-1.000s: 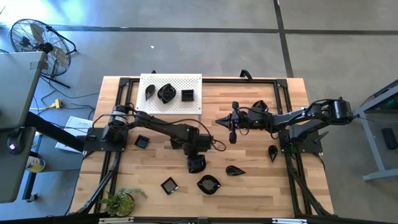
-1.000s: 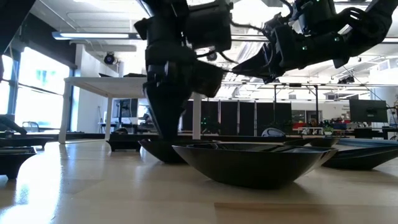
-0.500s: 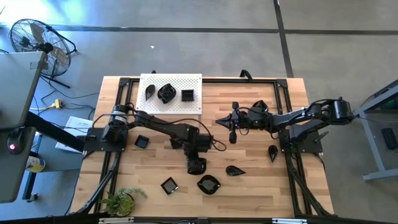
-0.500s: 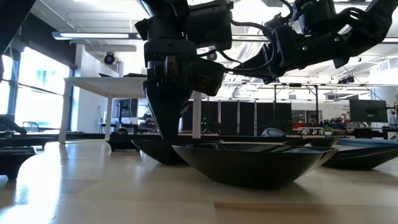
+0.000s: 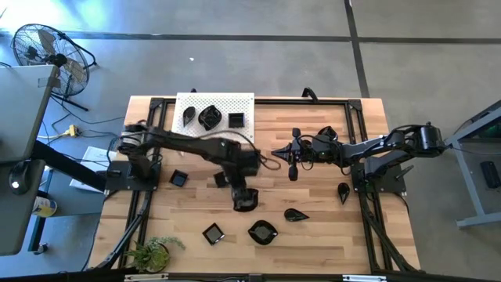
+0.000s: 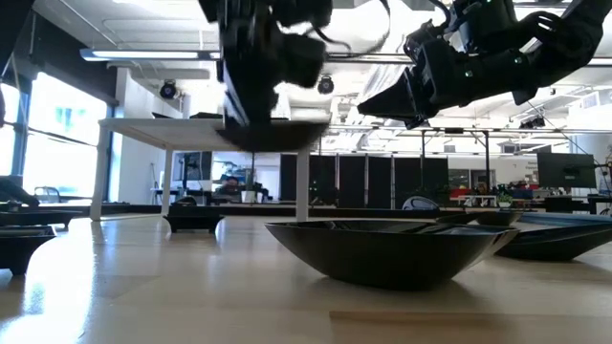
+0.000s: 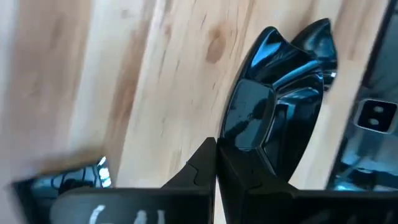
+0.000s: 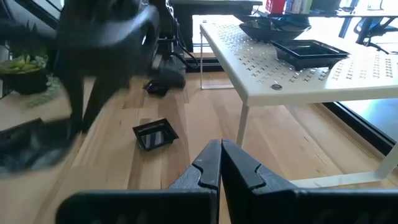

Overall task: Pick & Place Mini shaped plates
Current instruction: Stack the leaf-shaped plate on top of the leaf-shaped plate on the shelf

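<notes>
Glossy black wavy plate (image 7: 280, 93) — pinched in left hand (image 7: 216, 163).

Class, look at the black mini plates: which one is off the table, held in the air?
The plate gripped by the left gripper, mid-table. In the low view it hangs above the wood; the others rest on the table or white board.

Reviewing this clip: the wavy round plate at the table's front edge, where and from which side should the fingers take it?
Probably at its rim, from straight above. The wavy plate sits flat and open side up on the table, low, with outward-flaring walls, so a sideways pinch looks poor. One finger inside and one outside the rim should work, much as the left gripper holds the raised plate by its edge.
</notes>
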`<state>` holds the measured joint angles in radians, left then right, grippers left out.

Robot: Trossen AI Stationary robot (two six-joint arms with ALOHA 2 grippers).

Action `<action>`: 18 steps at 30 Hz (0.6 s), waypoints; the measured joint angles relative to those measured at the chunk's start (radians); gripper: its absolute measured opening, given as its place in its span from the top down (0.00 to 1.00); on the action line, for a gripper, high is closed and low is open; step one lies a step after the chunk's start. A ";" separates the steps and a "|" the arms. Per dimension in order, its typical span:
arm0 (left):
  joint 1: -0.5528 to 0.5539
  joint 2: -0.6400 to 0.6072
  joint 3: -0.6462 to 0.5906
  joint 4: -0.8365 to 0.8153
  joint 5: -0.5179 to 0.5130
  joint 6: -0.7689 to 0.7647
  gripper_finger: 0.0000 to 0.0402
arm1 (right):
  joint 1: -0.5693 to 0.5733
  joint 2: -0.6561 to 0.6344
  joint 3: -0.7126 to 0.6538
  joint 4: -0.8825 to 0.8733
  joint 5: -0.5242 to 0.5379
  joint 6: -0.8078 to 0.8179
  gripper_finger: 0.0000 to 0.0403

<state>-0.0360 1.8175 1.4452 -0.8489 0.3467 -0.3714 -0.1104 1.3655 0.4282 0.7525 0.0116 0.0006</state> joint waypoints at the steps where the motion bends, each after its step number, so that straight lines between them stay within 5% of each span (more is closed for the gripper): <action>1: 0.007 -0.024 0.000 -0.023 0.002 -0.005 1.00 | 0.000 0.000 0.000 -0.001 0.000 0.000 1.00; 18: 0.281 -0.420 0.001 -0.317 -0.182 -0.218 1.00 | 0.000 0.000 0.000 -0.009 0.000 0.000 1.00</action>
<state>0.2451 1.3980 1.4460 -1.1663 0.1647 -0.5894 -0.1104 1.3659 0.4278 0.7438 0.0116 0.0006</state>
